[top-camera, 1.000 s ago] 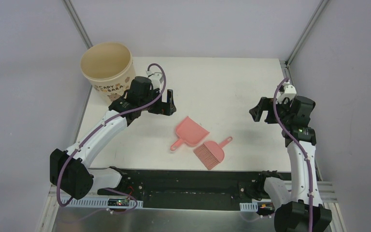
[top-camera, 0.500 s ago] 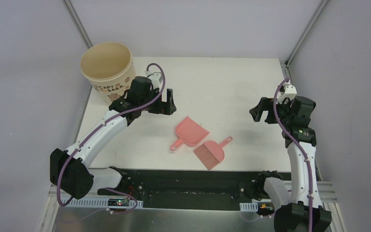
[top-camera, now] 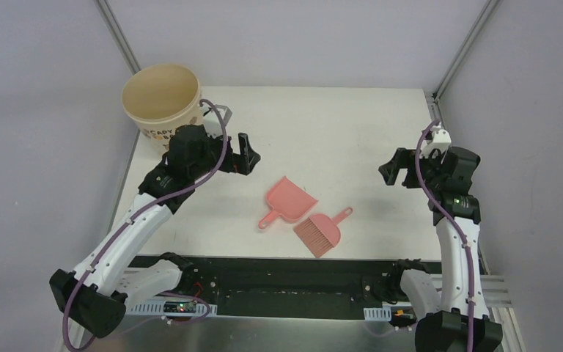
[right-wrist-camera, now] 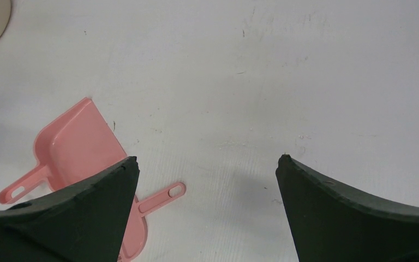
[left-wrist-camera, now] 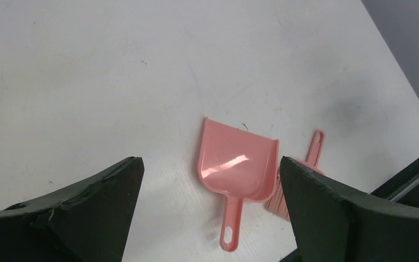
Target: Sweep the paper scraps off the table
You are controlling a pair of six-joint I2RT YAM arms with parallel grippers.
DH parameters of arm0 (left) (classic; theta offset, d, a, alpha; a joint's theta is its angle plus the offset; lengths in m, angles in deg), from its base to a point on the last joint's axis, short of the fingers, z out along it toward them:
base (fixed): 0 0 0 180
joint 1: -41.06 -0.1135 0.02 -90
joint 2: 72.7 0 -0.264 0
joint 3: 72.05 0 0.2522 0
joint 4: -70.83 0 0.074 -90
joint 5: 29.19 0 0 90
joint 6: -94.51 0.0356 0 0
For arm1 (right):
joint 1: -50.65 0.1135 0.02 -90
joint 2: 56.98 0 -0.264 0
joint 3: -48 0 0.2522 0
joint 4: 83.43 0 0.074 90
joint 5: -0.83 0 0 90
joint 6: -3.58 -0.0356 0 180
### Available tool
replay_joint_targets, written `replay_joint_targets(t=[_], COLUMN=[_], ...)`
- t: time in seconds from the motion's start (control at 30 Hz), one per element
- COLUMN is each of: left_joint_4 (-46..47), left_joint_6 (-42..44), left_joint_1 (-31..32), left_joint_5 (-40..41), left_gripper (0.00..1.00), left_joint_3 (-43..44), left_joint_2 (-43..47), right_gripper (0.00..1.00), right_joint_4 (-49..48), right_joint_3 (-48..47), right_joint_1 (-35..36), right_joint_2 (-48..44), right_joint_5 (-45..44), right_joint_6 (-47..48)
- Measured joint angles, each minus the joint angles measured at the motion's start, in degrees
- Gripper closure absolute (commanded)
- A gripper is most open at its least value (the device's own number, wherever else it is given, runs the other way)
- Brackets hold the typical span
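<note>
No paper scraps show in any view. The white table (top-camera: 337,125) carries a pink dustpan (top-camera: 291,199) and a pink hand brush (top-camera: 321,231) near its front middle. My left gripper (top-camera: 243,155) hangs open above the table, up and left of the dustpan, with nothing between its fingers. In the left wrist view the left gripper (left-wrist-camera: 210,161) frames the dustpan (left-wrist-camera: 237,166), with the brush handle (left-wrist-camera: 315,147) beside it. My right gripper (top-camera: 392,167) stands open and empty over the right side. In the right wrist view the right gripper (right-wrist-camera: 207,158) is right of the dustpan (right-wrist-camera: 76,144) and the brush handle (right-wrist-camera: 161,197).
A beige round bucket (top-camera: 163,99) stands at the table's back left corner, just behind my left gripper. The black front edge (top-camera: 278,268) runs below the brush. Metal frame posts rise at the back corners.
My left arm has drawn back to the left, its gripper sliding a little left, closer to the bucket, still open. The right arm, the dustpan and the brush have stayed put.
</note>
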Motion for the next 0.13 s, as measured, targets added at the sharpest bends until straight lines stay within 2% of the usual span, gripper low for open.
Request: replay_joint_targets(t=[0.13], left_joint_4=[2.1], left_joint_6=[1.2], left_joint_1=[0.0], left_joint_5=[-0.8], left_gripper=[0.01], left_joint_3=[0.7], left_joint_2=[-0.8], right_gripper=[0.0], right_joint_4=[0.0], right_joint_3=[0.0], right_joint_1=[-0.1], right_joint_2=[2.1], right_joint_5=[0.0], right_joint_6=[0.0])
